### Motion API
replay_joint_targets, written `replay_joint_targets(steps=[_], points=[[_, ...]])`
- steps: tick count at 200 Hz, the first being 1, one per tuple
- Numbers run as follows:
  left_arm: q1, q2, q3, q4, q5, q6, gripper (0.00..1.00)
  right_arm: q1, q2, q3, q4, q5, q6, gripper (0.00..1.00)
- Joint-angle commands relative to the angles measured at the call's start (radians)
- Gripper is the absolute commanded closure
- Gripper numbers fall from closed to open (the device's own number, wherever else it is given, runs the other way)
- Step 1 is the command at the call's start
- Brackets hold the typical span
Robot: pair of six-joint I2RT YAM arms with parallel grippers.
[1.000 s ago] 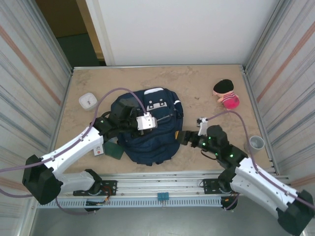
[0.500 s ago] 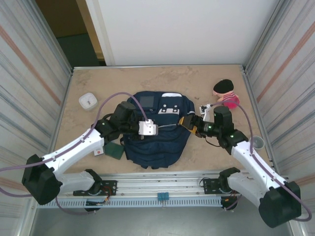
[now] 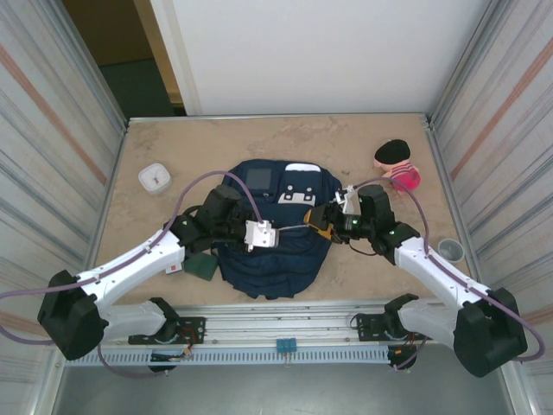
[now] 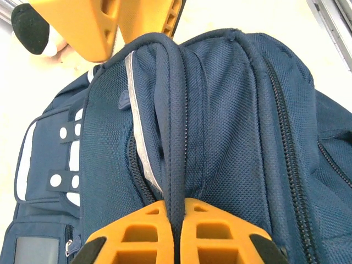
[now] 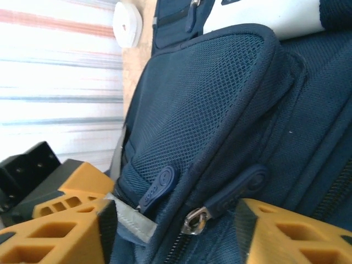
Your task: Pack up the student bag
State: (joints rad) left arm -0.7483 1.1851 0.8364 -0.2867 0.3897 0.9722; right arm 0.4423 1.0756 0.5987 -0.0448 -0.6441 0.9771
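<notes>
Left jaws clenched on a piped seam (image 4: pixel 175 165) across the middle of the bag's front, pinching it up into a ridge. Right jaws released, standing apart w/ a zip pull (image 5: pixel 234 190) and its metal slider (image 5: pixel 193 220) btwn them, touching neither as far as I can see. A second pull tab (image 5: pixel 157 188) sits just left of it. Bag (image 3: pixel 275 255) lies flat mid-tabletop (image 3: pixel 216 143), front up, btwn the two arms, toward the near edge.

Step, prob.: opening the bag, w/ one side bracing the fabric and the other going for the zip. Nothing looks packed yet. Next move needs right jaws to close on the pull tab itself, not the mesh beside it, then drag along the zip line w/ left holding fabric taut.

Loose stuff apart from bag: white box (image 3: pixel 154 178) far left, plush toy (image 3: pixel 396 164) far right, grey cup (image 3: pixel 449 251) at right edge. Green item (image 3: pixel 200 264) is against bag's left side, partly under the left arm; can't tell what it is. Which compartment this zip serves is unclear. The zip runs out of the wrist picture, so whether any zip is part-open can't be made out.
</notes>
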Motion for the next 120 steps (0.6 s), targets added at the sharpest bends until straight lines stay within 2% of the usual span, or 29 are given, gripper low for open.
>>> replay_joint_targets(steps=[1,29,58,76,100,120], points=[[-0.021,-0.042,0.005,0.101,0.012,0.038,1.00,0.029,0.027,0.031,0.054,0.011,0.013,0.51],[-0.034,-0.038,-0.003,0.100,-0.020,0.033,1.00,0.042,0.063,0.029,0.084,0.031,0.020,0.70],[-0.034,-0.052,-0.017,0.091,-0.061,-0.013,0.90,0.060,0.062,0.029,0.091,0.052,0.017,0.91],[-0.034,-0.064,-0.025,0.085,-0.076,-0.065,0.78,0.069,0.052,0.026,0.094,0.066,0.016,0.95],[-0.062,-0.067,-0.019,0.074,-0.090,-0.156,0.52,0.079,0.037,0.019,0.108,0.088,0.026,0.97],[-0.133,-0.055,-0.031,0.145,-0.192,-0.221,0.35,0.086,0.025,0.018,0.113,0.106,0.031,0.97]])
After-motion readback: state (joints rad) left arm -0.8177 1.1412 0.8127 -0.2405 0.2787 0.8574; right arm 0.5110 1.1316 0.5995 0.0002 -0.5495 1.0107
